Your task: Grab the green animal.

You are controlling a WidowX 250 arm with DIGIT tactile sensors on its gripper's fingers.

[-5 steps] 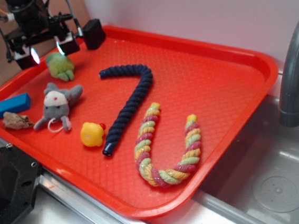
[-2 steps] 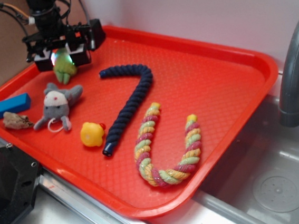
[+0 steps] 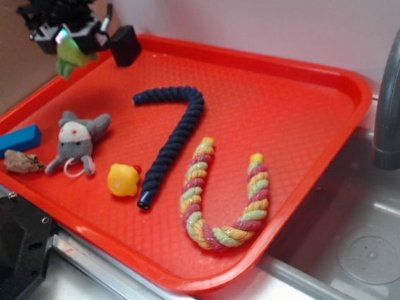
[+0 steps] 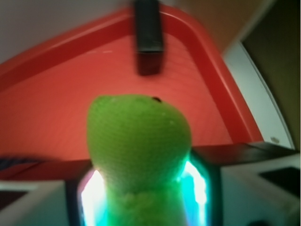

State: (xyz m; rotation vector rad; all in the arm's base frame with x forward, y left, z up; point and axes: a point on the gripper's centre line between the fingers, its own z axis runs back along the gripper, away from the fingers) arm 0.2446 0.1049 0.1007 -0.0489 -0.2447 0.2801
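Note:
The green animal (image 3: 69, 58), a small fuzzy plush, hangs from my gripper (image 3: 70, 40) above the tray's far left corner, lifted off the red tray (image 3: 288, 106). In the wrist view its green head (image 4: 138, 136) fills the middle, pinched between my two glowing pads (image 4: 197, 188). My gripper (image 4: 143, 197) is shut on it. Its lower body is hidden by the jaws in the wrist view.
On the tray lie a grey plush mouse (image 3: 77, 142), a yellow rubber duck (image 3: 123, 179), a blue block (image 3: 13, 141), a small brown object (image 3: 22, 162), a dark blue rope (image 3: 174, 135), a multicoloured rope (image 3: 222, 197) and a black block (image 3: 125, 45). A grey faucet (image 3: 393, 96) and sink stand at right.
My gripper came down over the green animal, shut on it, and has risen up and left with it, off the tray surface.

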